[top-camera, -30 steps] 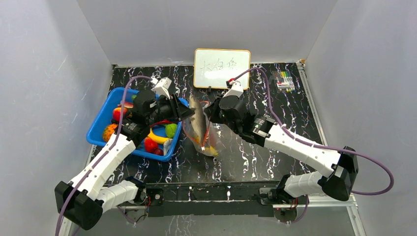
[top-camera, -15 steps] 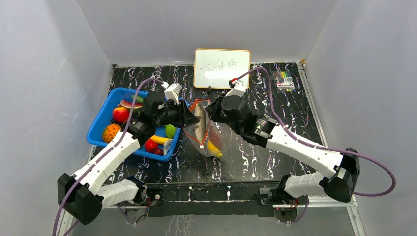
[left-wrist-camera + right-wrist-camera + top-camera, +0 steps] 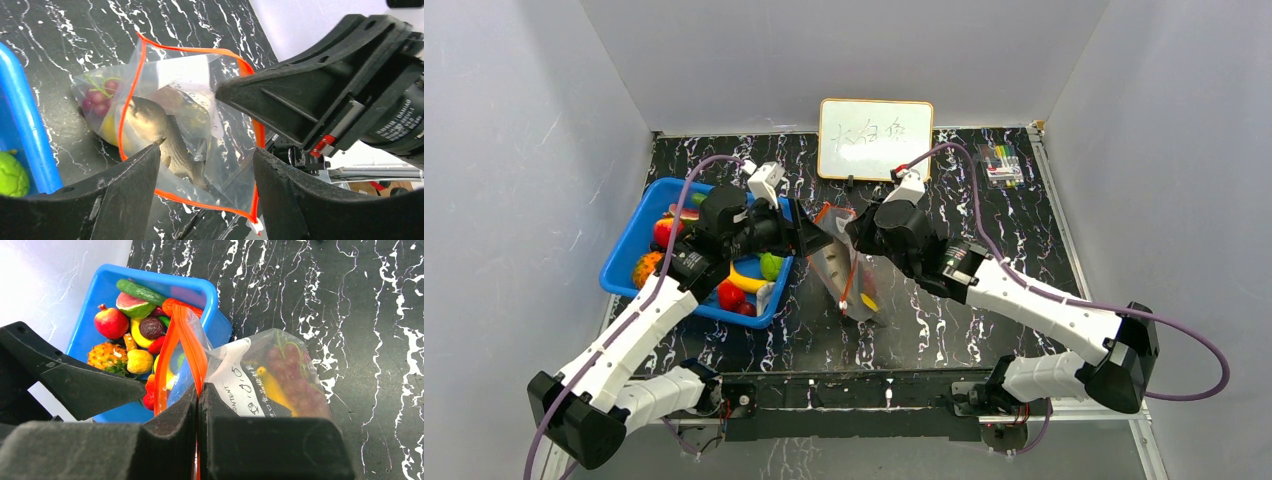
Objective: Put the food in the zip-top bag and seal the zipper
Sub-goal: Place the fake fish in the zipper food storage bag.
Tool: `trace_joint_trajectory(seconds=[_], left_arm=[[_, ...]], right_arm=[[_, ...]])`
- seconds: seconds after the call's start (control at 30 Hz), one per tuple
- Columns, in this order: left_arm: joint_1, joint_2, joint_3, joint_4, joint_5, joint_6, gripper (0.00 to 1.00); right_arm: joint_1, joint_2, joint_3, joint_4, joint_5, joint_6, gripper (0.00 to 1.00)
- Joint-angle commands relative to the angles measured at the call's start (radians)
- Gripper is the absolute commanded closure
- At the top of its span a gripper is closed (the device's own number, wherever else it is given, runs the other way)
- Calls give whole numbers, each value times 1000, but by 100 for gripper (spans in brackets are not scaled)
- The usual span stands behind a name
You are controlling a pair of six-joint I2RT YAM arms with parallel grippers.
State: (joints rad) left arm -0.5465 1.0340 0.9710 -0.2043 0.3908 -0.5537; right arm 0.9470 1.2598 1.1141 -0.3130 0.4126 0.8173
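The zip-top bag (image 3: 849, 275) hangs over the table's middle, and my right gripper (image 3: 199, 387) is shut on its red-orange zipper (image 3: 177, 340), holding the mouth open. Inside lie a brown toy fish (image 3: 150, 120), dark red grapes (image 3: 97, 95) and a yellow banana (image 3: 272, 385). My left gripper (image 3: 206, 150) stands open just left of the bag's mouth, holding nothing. More food fills the blue basket (image 3: 624, 245): a red fruit (image 3: 111, 322), a watermelon slice (image 3: 132, 305) and a green round fruit (image 3: 771, 265).
A small whiteboard (image 3: 874, 138) leans at the back wall. A box of markers (image 3: 1001, 165) lies at the back right. The basket sits close to the bag's left side, under my left arm.
My left gripper has opened and hardly moved. The fish it held at the bag's mouth now lies inside the bag. The right gripper keeps its hold.
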Motion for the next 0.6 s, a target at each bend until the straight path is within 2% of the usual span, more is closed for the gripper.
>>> trace_joint_trajectory(seconds=[0.0,0.1,0.33,0.57], left_arm=[[-4,-26,75,-115,-100,14,34],[-4,-26,90,-173,-175,39,33],[-4,-1,4,-83,-177,52,38],[-4,79,16,-74,-119,28,61]], right_arm=[[0,-69,-6,60,23,0,100],[1,-80,-13,62,27,-1,100],[1,-83,-7,71,14,-12,100],[0,-96,-17,74,14,-10,100]])
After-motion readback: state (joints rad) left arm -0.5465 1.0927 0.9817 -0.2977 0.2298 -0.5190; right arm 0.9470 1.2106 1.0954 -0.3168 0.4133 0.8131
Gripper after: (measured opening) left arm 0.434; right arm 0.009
